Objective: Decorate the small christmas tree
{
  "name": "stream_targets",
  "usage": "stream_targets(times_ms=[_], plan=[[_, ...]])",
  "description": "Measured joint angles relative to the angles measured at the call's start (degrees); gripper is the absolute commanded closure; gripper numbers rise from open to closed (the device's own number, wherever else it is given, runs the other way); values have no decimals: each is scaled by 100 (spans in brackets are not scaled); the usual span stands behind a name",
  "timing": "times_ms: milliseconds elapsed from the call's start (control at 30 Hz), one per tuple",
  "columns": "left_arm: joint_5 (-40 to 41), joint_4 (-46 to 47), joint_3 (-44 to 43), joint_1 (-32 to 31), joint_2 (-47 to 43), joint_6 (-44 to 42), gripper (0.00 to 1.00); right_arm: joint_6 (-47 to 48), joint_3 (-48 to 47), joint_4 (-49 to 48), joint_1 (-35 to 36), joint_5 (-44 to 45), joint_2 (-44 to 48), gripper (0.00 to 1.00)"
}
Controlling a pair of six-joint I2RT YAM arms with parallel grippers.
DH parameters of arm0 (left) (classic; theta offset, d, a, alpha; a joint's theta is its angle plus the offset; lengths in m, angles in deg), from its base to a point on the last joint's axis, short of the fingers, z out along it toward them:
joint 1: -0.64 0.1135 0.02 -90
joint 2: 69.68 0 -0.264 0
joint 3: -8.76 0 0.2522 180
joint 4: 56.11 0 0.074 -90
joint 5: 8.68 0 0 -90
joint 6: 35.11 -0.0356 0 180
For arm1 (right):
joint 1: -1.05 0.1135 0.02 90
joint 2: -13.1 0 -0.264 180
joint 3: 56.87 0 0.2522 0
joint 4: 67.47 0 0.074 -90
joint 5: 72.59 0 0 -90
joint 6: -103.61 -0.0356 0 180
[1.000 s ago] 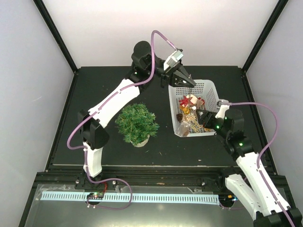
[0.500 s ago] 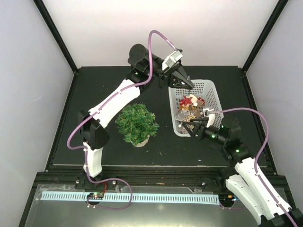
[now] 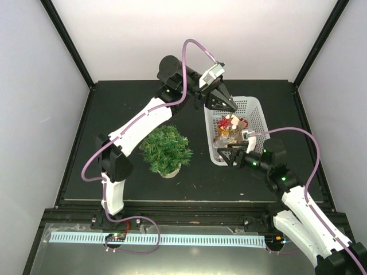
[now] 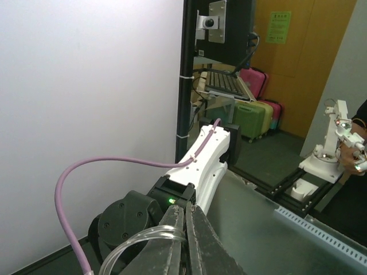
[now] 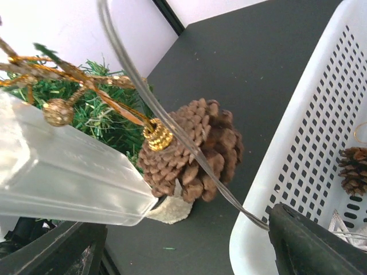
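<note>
Seemingly hooks pinecone (image 5: 192, 152) by loop on wide-open right jaws, left jaws shut; risks dropping it short of tree (image 3: 166, 150).

The pine cone (image 5: 192, 150) partly hides the small christmas tree (image 5: 112, 137).

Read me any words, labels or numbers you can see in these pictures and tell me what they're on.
One green sign on the orange wall, left wrist view: it has printed characters, too small and blurred to read.
Nothing else in any view carries legible text.
</note>
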Motion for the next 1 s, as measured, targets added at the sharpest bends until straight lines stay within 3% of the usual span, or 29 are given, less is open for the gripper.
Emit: stream_targets(times_ms=[300, 567, 1000], plan=[[0, 28, 0, -15, 0, 22, 94, 4, 149, -450, 114, 7, -37, 24], [-2, 37, -2, -76, -2, 57, 93, 166, 164, -431, 1154, 756, -654, 26], [-20, 260, 190, -107, 0, 282, 91, 319, -761, -184, 1193, 1495, 120, 22]])
